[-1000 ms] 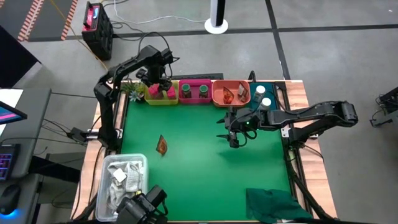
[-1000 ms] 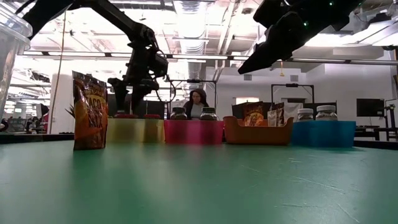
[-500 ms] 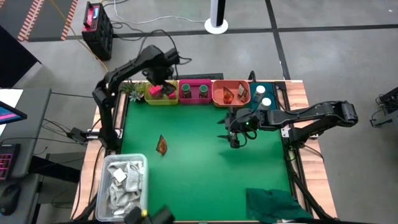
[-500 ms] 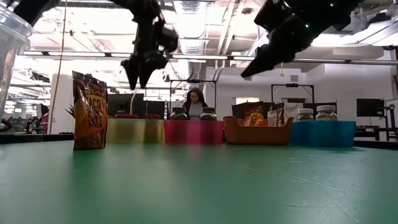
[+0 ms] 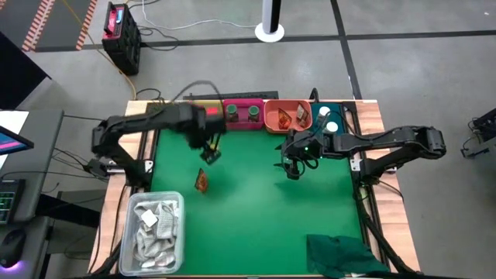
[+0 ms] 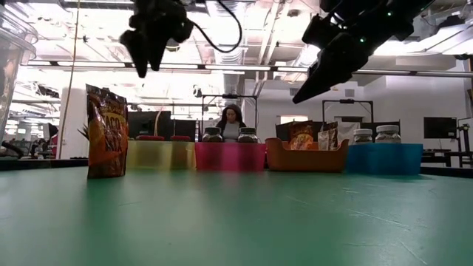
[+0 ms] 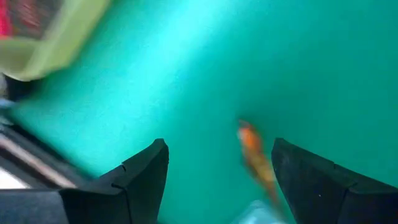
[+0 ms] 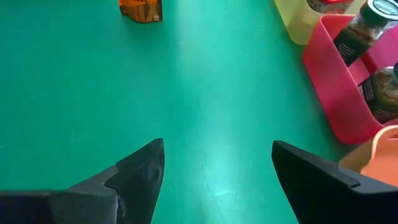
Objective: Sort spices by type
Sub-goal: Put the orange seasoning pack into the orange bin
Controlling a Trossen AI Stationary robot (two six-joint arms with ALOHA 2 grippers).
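One orange-brown packet (image 5: 201, 181) stands upright by itself on the green mat (image 5: 256, 209), just below and in front of the left gripper (image 5: 211, 153), which hangs above it with its fingers spread apart and nothing between them. From table height the packet (image 6: 106, 132) stands at the left, with that gripper (image 6: 145, 46) high over it. Through the left wrist camera the packet (image 7: 256, 160) shows blurred between the two dark fingers (image 7: 140, 177).

Beyond the left gripper, along the far edge, sit the trays: the yellow tray (image 6: 160, 155), the pink tray (image 5: 243, 124) with two dark green jars (image 5: 242, 113), the orange tray (image 5: 287, 122) with two more packets (image 5: 292, 116), and the teal tray (image 5: 341, 116) with two white-capped jars (image 5: 328, 119). In the high view the left arm covers most of the yellow tray.

The right gripper (image 5: 291, 164) hovers above bare mat just in front of the orange tray, fingers open and empty, well apart from the lone packet. A clear tub (image 5: 155, 225) of grey-white cloth items sits at the near left corner, nearer than the packet. A dark green cloth (image 5: 345, 254) lies at the near right.
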